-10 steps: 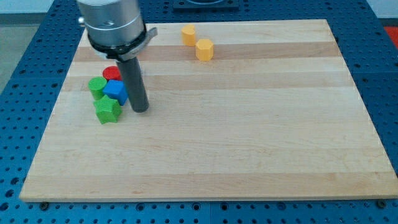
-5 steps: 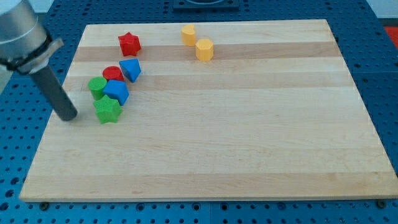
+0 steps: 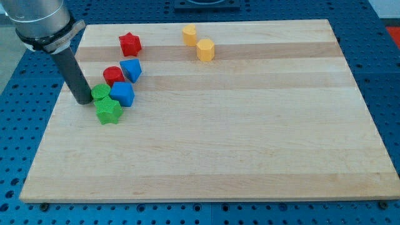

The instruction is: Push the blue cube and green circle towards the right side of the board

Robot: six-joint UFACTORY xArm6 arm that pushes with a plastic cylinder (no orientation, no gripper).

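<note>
The blue cube [image 3: 122, 94] lies at the board's left, with the green circle [image 3: 100, 93] touching its left side. My tip [image 3: 82, 100] rests on the board right against the green circle's left side. The dark rod rises from it toward the view's top left.
A green star [image 3: 109, 111] sits just below the green circle. A red circle [image 3: 113, 75] and a second blue block [image 3: 132, 69] sit above the cube. A red star [image 3: 130, 44] is farther up. Two yellow blocks [image 3: 189, 34] [image 3: 205, 49] lie at top centre. The wooden board [image 3: 250, 125] sits on a blue perforated table.
My tip went from right of the cluster around to its left, then up and right against the green circle. The green circle and blue cube have shifted slightly right.
</note>
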